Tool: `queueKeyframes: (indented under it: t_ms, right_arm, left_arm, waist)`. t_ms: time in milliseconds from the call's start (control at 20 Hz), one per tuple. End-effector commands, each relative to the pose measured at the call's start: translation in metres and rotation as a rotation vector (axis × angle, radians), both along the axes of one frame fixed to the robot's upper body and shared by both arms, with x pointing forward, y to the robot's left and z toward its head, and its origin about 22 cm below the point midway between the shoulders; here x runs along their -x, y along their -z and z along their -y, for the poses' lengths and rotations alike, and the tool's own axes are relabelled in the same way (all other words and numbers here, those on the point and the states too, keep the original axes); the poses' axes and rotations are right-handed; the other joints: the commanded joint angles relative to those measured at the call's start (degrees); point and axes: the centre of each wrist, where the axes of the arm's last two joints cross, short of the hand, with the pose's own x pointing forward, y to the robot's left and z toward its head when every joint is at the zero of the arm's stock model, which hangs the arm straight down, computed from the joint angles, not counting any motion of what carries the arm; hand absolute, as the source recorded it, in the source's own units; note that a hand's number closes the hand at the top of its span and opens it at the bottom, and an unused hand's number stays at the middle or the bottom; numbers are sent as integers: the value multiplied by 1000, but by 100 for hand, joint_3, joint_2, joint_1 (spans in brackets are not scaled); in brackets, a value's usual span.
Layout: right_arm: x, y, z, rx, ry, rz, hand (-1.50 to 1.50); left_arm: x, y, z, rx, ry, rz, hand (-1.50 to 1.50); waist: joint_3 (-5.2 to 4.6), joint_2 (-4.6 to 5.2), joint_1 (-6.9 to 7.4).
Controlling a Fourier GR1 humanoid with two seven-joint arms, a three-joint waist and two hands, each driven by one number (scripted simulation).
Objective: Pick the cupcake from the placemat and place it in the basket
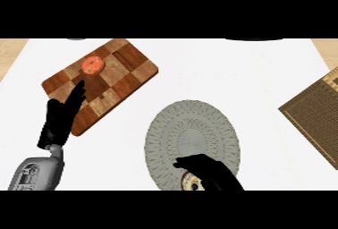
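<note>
A round grey woven placemat [191, 129] lies at the middle of the white counter. At its near edge the cupcake [192, 183] shows only as a small tan and dark patch, mostly hidden under my right hand [208, 172], whose fingers are curled round it. The brown woven basket [317, 112] sits at the right edge, cut off by the frame and well apart from the right hand. My left hand [63, 114] rests open at the left, fingers up, over the near corner of a cutting board.
A checkered wooden cutting board [125, 62] lies tilted at the upper left with a round orange item [92, 65] on it. Bare white counter [264, 76] stretches between the placemat and the basket.
</note>
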Motion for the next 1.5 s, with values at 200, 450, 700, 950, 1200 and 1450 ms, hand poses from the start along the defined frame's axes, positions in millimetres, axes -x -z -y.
queueKeyframes:
  t_ms: [200,450,700,950,1200,1450]
  right_arm:
    - [-9,3,-15,89,-27,155,150]
    - [-3,10,-19,119,-1,246,150]
    - [-6,19,60,595,-64,164,150]
    - [24,-11,75,714,-123,280,150]
    - [37,-73,72,369,-46,176,150]
    - [65,-130,76,70,-14,202,150]
  left_arm:
    - [-11,2,14,-2,-15,4,0]
    - [3,-18,-3,2,-5,-9,0]
    - [-1,0,-8,3,-12,-12,0]
    - [-2,-1,-4,-1,-30,0,0]
    - [2,-6,11,9,-11,2,0]
    - [8,2,-6,-7,-7,2,0]
  waist:
    - [0,1,-9]
    - [1,-5,10]
    - [-15,-9,-39]
    - [-7,-25,-97]
    - [-3,-20,-69]
    - [-6,-23,-94]
